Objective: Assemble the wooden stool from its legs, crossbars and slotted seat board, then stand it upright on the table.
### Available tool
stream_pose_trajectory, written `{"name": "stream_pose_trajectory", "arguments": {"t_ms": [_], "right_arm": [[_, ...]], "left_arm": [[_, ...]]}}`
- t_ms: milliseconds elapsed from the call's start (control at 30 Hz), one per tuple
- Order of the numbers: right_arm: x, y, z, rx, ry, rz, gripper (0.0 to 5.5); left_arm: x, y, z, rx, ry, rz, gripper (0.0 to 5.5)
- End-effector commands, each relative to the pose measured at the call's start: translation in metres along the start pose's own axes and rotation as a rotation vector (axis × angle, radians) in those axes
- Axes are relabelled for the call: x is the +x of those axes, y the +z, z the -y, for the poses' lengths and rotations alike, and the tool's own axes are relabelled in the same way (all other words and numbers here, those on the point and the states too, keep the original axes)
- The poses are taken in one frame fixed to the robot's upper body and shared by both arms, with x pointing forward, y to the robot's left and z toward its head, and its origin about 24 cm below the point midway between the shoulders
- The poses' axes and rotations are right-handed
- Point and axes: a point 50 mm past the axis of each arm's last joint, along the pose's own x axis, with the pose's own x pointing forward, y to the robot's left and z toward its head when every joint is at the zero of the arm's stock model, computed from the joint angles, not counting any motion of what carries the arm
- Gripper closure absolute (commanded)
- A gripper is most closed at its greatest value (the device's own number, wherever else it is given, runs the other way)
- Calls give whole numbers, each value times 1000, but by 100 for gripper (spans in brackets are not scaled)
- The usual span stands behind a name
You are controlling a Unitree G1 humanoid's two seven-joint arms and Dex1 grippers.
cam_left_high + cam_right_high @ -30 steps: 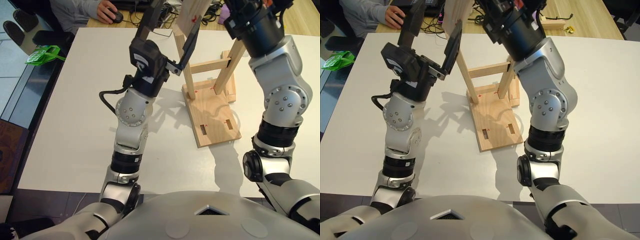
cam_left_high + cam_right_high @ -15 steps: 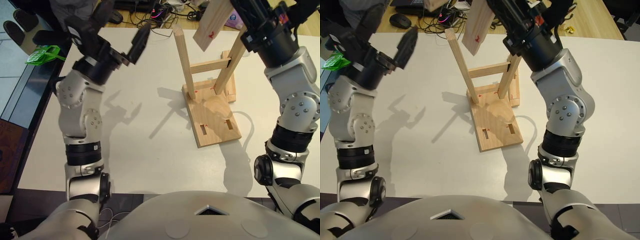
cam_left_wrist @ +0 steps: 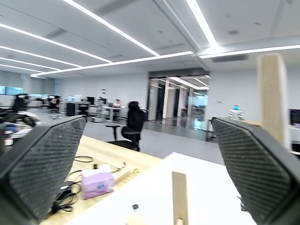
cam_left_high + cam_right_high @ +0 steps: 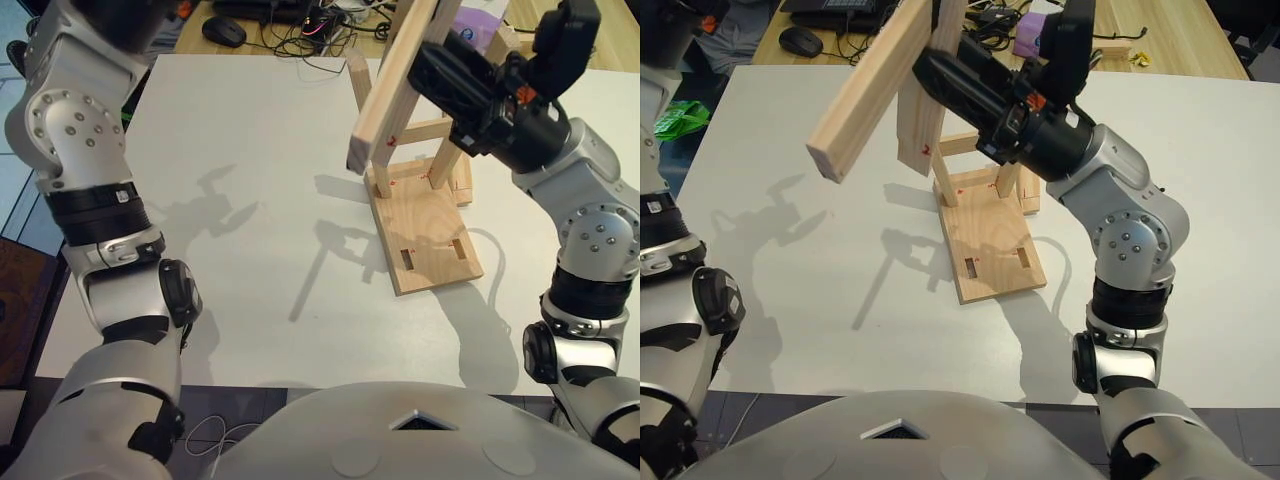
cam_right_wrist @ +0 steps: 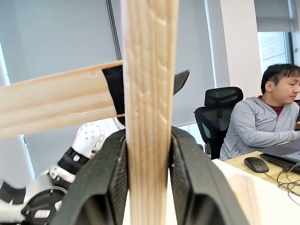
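Note:
The slotted seat board (image 4: pixel 432 228) lies flat on the white table (image 4: pixel 250 150). One leg pair with its crossbar (image 4: pixel 420 130) stands in the board's far end; two near slots (image 4: pixel 407 258) are bare. My right gripper (image 4: pixel 440 75) is shut on a second wooden leg frame (image 4: pixel 865 95), held tilted in the air above the board and the standing legs. In the right wrist view both pads (image 5: pixel 115 178) press on a wooden bar (image 5: pixel 149 117). My left gripper (image 3: pixel 150 173) is raised high, open, its fingers (image 3: pixel 47 164) wide apart with nothing between them.
A mouse (image 4: pixel 222 30), cables and a purple tissue pack (image 4: pixel 478 20) lie on the desk beyond the table's far edge. A green item (image 4: pixel 670 122) sits off the table's left side. Bare table spreads left of and in front of the board.
My left arm swung up and out to the left, away from the wooden frame. My right arm tipped the held leg frame down and leftward over the table.

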Motion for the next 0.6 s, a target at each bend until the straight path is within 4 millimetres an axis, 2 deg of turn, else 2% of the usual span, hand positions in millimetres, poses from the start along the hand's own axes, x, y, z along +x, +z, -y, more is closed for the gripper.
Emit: {"name": "stream_pose_trajectory", "arguments": {"t_ms": [33, 200, 333, 600], "right_arm": [[-1, 0, -2, -33, 20, -33, 446], [1, -2, -3, -50, 33, -50, 446], [1, -2, -4, -65, 38, -59, 446], [5, -4, -7, -82, 66, -79, 446]], "left_arm": [[15, 12, 11, -22, -113, -10, 58], [17, 18, 20, -114, -196, -7, 58], [30, 22, 29, -166, -263, -21, 58], [49, 11, 44, -194, -328, -93, 58]]}}
